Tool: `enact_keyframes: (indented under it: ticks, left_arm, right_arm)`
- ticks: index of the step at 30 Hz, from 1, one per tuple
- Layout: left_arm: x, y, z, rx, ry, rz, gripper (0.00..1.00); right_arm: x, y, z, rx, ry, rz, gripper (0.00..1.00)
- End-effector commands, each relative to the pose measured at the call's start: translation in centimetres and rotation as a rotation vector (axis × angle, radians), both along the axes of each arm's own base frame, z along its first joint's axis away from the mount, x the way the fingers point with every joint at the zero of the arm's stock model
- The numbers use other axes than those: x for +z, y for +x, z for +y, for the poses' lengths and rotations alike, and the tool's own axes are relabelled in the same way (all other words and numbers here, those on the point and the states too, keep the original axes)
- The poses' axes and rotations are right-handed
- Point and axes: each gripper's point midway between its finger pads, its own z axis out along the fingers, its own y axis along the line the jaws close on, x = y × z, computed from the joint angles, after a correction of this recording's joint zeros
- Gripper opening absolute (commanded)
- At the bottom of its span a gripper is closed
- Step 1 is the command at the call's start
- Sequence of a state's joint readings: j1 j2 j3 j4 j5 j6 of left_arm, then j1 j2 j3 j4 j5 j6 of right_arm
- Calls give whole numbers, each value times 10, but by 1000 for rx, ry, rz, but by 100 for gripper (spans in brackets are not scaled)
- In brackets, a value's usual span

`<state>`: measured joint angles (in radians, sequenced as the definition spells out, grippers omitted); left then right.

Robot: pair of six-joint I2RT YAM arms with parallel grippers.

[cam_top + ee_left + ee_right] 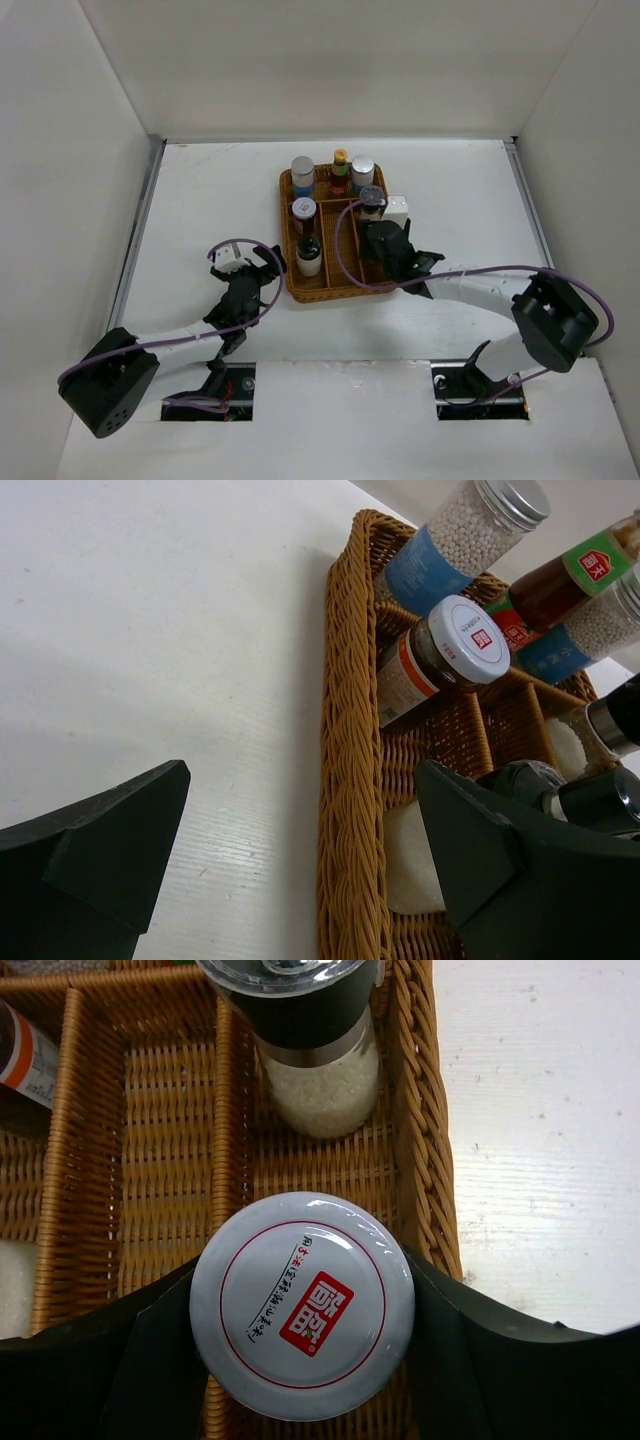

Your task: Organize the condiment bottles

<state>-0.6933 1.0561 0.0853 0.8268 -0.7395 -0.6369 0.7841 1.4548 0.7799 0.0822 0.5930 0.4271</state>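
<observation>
The brown wicker tray (292,285) holds the condiment bottles: two silver-lidded shakers (302,168) (362,170), a yellow-capped sauce bottle (340,165), a black-capped grinder (372,197), a white-lidded jar (303,208) and a dark bottle (308,245). My right gripper (302,1360) is shut on another white-lidded jar (302,1305), held upright over the tray's right compartment, just near of the grinder (315,1040). My left gripper (300,850) is open and empty, beside the tray's left rim (350,780). The left wrist view shows the jar (450,650) and a shaker (470,525).
White walls close in the table on the left, back and right. The right arm (480,290) reaches across from the right, with a purple cable looping over the tray. A dark-topped bottle (410,860) stands in the tray's near left compartment.
</observation>
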Motion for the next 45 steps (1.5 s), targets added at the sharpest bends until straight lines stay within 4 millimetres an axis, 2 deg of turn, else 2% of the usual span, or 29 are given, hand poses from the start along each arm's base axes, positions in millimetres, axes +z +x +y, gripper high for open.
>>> enact_keyframes:
  ticks: [1,9,11,13,18,23,24,28,31,33,36,39,43,45]
  left_arm:
    - [23,7,-7,-12,-65,-59,100]
    - [26,7,-6,-11,-70,-65,100]
    - [25,6,-7,-15,-69,-64,100]
    - [26,6,-7,-17,-70,-66,100]
    - [26,7,-6,-12,-65,-65,100]
    - [26,10,1,16,-57,-61,100]
    - [23,12,1,21,-48,-51,100]
    - [14,21,5,61,-8,10,100]
    - [19,21,6,62,-15,14,100]
    - [27,20,8,62,-28,1,100]
    - [32,16,18,86,-34,-9,100]
    - [26,15,29,119,-16,18,100]
    - [18,14,41,152,9,53,100]
    - [20,13,35,135,16,58,100]
  right_arm:
    - [22,12,12,-46,122,-92,57]
    - [-5,9,9,-66,93,-36,64]
    - [-5,9,9,-73,94,-33,70]
    - [6,11,7,-86,105,-58,80]
    - [56,11,1,-93,156,-143,98]
    - [105,3,-20,-120,213,-249,100]
    - [111,2,-30,-136,225,-268,100]
    - [119,11,-91,-289,299,-341,100]
    - [113,23,-128,-384,396,-393,100]
    - [101,31,-144,-429,445,-396,100]
    - [71,37,-154,-481,483,-349,100]
    - [41,33,-159,-518,495,-299,100]
    - [32,34,-171,-537,508,-286,100]
    - [30,33,-171,-531,529,-283,100]
